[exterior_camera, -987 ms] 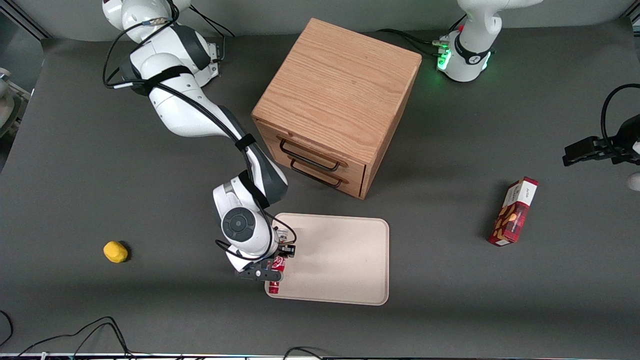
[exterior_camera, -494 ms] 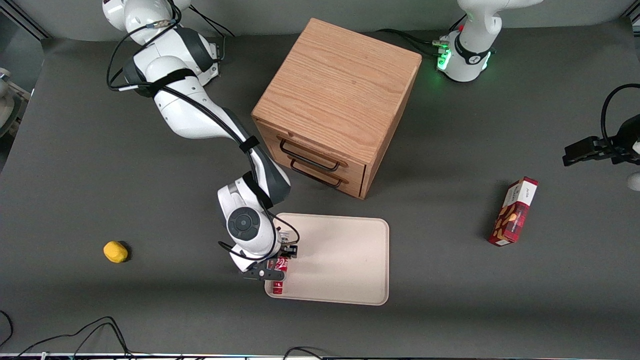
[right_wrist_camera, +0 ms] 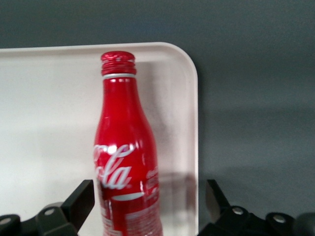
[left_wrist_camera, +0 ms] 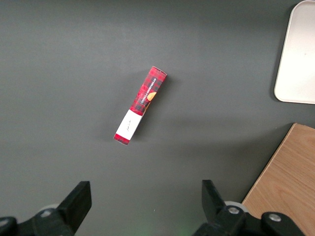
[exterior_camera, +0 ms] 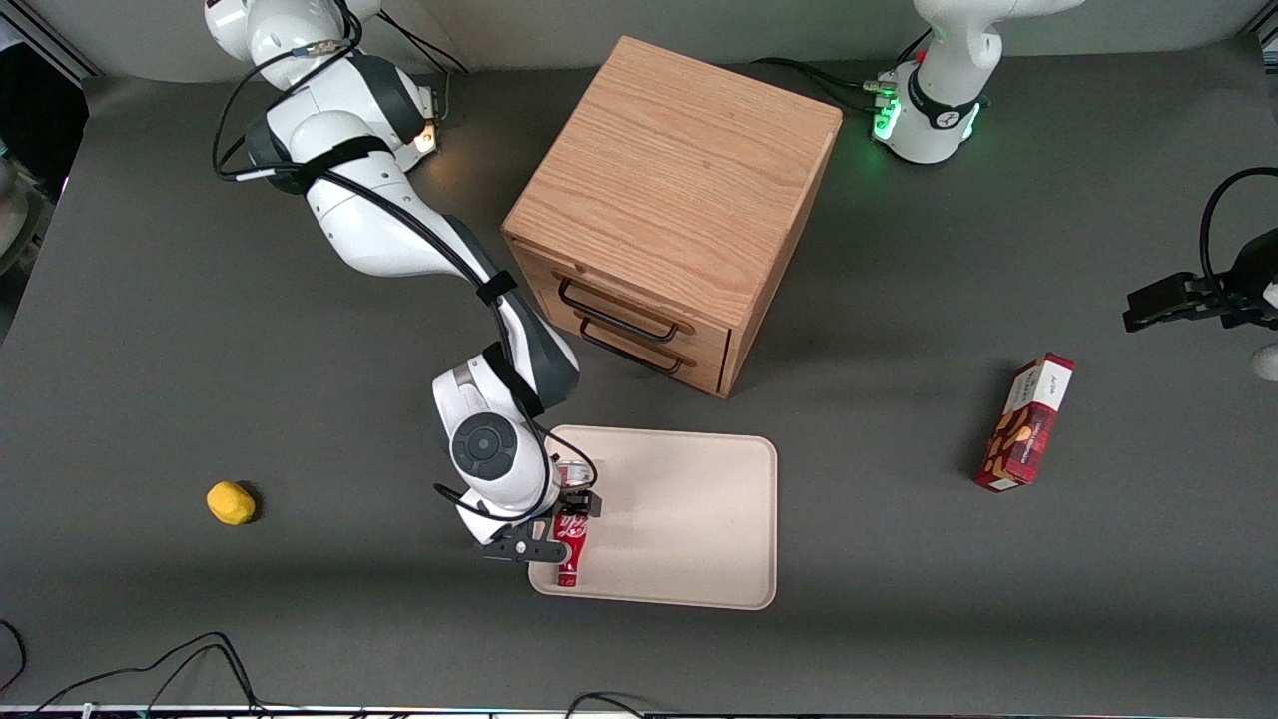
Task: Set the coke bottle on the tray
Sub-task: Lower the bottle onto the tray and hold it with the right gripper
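The red coke bottle [exterior_camera: 569,550] lies on its side on the beige tray [exterior_camera: 689,519], close to the tray's corner nearest the front camera at the working arm's end, cap pointing toward the camera. My gripper [exterior_camera: 555,526] hovers over the bottle's lower body with its fingers spread. In the right wrist view the bottle [right_wrist_camera: 125,147] lies between the open fingers of the gripper [right_wrist_camera: 147,206] on the tray [right_wrist_camera: 49,98]; one finger is close to it, and the other stands clearly apart.
A wooden drawer cabinet [exterior_camera: 669,200] stands farther from the camera than the tray. A red snack box [exterior_camera: 1025,422] lies toward the parked arm's end and shows in the left wrist view [left_wrist_camera: 141,103]. A yellow object [exterior_camera: 231,502] lies toward the working arm's end.
The gripper opened and let go of the bottle on the tray. The bottle now lies on the tray with the fingers spread around it.
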Motion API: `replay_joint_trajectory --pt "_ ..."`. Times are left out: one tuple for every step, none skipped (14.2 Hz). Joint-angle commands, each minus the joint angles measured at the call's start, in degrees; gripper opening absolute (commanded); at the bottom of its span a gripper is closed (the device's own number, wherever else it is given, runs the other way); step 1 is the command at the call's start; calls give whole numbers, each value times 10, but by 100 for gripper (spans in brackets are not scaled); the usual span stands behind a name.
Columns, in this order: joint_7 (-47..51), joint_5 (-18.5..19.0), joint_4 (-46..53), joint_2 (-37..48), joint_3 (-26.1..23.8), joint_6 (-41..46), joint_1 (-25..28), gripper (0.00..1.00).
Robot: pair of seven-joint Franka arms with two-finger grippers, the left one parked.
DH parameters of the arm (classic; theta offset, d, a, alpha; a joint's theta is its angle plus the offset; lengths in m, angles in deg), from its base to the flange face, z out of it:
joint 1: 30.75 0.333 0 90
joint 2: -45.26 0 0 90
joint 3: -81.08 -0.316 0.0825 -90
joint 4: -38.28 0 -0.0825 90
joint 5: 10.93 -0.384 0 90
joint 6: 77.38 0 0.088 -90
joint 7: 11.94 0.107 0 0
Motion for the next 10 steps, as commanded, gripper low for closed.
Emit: replay_joint_trajectory --pt "-9 3 17 -7 10 1 8 100" --pt "-9 3 17 -7 10 2 8 100" --pt "-9 3 17 -7 10 3 7 100" --pt "-9 3 17 -6 10 5 7 100" --pt "-9 3 17 -4 10 7 7 100" --pt "-9 3 17 -2 10 9 6 100" --pt "-9 3 17 0 9 15 5 100" --pt "-9 2 17 7 9 25 2 100" --pt "-10 1 17 15 8 41 1 100" --pt "-11 -2 18 27 7 61 0 100"
